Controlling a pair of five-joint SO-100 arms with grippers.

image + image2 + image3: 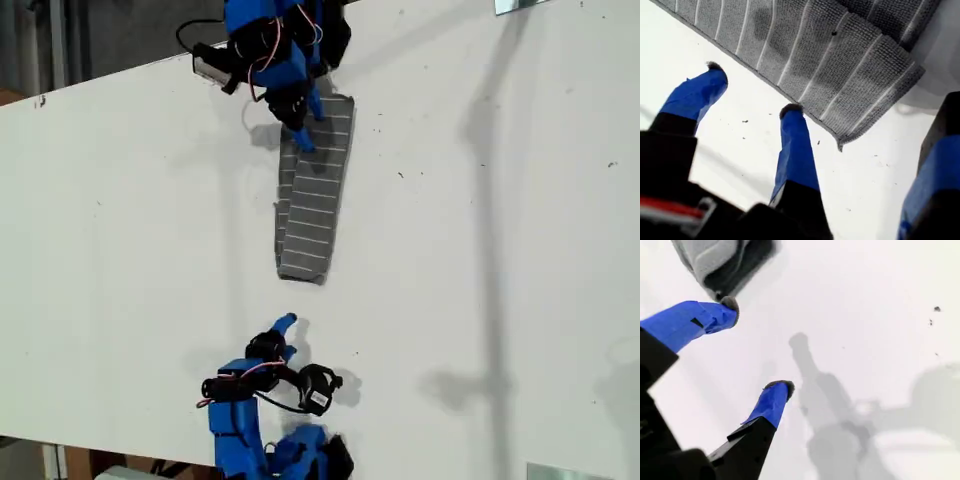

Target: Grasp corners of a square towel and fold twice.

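Note:
The square towel [315, 195], dark grey with thin white stripes, lies folded into a long narrow strip on the white table [480, 250]. My first gripper [301, 135] is at the strip's end nearer the exterior view's top. In the first wrist view it [752, 92] is open, with one fingertip [790, 109] touching the towel's [830, 55] edge close to a corner [841, 142]. My second gripper [284, 328] sits off the strip's other end, apart from it. It [756, 346] is open and empty over bare table, with the towel's end [725, 265] beyond its fingers.
The table's far edge [110, 78] runs along the exterior view's upper left, with dark floor behind it. Shiny metal pieces sit at the exterior view's top right [520, 4] and bottom right [565, 471]. Arm shadows cross the table in the exterior view's right half.

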